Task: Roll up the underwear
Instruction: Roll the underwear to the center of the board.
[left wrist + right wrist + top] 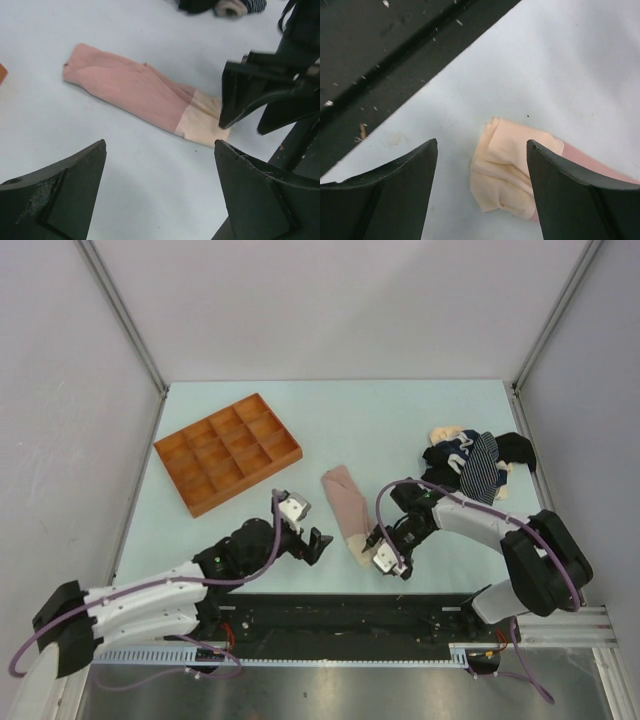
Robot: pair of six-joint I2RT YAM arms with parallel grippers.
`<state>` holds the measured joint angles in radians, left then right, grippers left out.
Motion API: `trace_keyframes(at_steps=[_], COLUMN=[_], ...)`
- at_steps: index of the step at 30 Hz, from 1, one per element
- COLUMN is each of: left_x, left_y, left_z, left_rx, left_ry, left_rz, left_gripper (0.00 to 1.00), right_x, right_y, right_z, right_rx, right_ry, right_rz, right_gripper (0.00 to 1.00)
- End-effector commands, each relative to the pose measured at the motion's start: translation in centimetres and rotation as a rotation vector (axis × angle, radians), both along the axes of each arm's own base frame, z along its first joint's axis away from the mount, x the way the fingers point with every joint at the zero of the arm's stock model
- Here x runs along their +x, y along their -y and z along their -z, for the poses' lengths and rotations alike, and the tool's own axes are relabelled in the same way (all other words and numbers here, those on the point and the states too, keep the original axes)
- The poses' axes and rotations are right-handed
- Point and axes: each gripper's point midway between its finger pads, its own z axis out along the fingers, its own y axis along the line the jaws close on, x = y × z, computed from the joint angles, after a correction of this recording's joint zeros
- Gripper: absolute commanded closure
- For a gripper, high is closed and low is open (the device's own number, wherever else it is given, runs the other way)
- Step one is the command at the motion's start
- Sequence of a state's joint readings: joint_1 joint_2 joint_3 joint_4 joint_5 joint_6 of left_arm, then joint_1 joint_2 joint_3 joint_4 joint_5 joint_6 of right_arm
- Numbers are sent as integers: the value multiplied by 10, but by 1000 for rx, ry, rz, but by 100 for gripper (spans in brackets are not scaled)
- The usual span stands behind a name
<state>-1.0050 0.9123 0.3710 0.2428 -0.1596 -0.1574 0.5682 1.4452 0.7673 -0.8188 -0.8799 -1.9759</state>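
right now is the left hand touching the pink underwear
Apart. The left wrist view shows bare table between the open left hand and the pink underwear ahead of it.

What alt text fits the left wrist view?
Pale pink underwear, folded into a long strip, lies on the blue table, its beige end at the right gripper. The open left gripper frames the foreground; a garment pile at top.

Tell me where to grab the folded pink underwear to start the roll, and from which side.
Grip the paler end of the pink underwear, its near short edge, coming from above with the right gripper, whose jaws stand open over it. It lies flat as a long narrow strip, so a roll probably starts best at that end.
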Motion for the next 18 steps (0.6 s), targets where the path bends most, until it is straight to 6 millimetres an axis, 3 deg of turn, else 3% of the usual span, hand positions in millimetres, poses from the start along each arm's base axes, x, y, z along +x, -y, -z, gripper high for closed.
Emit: trace_keyframes(at_steps=[1,6,18], left_x=[-1,-5,-10], left_y=[-29,-36,-27], left_z=[-6,-15,-19], left_rx=[-47,-116,-113], left_ry=[-32,-30,-46], left_rz=[-98,-114,-65], left_gripper=[6,4,5], right_x=[23,24,28], right_y=[-13,-13,13], right_z=[18,31,53], right_rx=[-35,-89,-245], right_ry=[145,159,153], right_rz=[-45,-53,-21], right_gripper=[25,30,44])
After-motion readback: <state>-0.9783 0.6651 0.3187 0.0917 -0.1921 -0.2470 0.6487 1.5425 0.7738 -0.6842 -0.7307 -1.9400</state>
